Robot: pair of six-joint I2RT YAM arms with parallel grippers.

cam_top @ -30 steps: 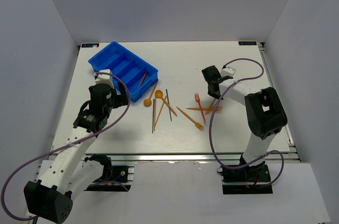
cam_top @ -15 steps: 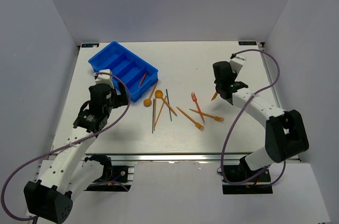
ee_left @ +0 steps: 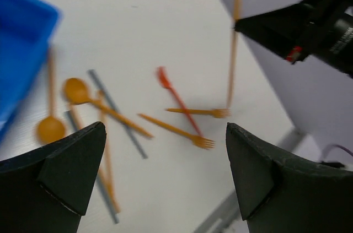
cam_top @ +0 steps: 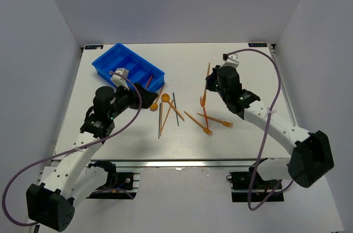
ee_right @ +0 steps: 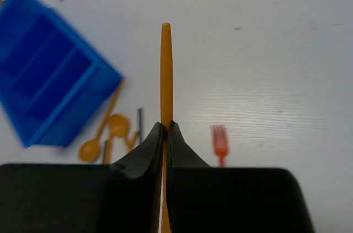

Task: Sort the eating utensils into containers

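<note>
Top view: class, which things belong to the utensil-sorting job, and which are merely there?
Job: blue tray; held orange utensil; loose orange spoons, orange forks, red fork, grey sticks; red utensil in tray.
Merely there: purple cables; white table.

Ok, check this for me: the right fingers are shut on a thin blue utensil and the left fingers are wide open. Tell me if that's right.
One thing is wrong: the colour. The right wrist view shows the right fingers shut on a thin orange utensil, not a blue one. The rest holds: the left fingers are wide open.
</note>
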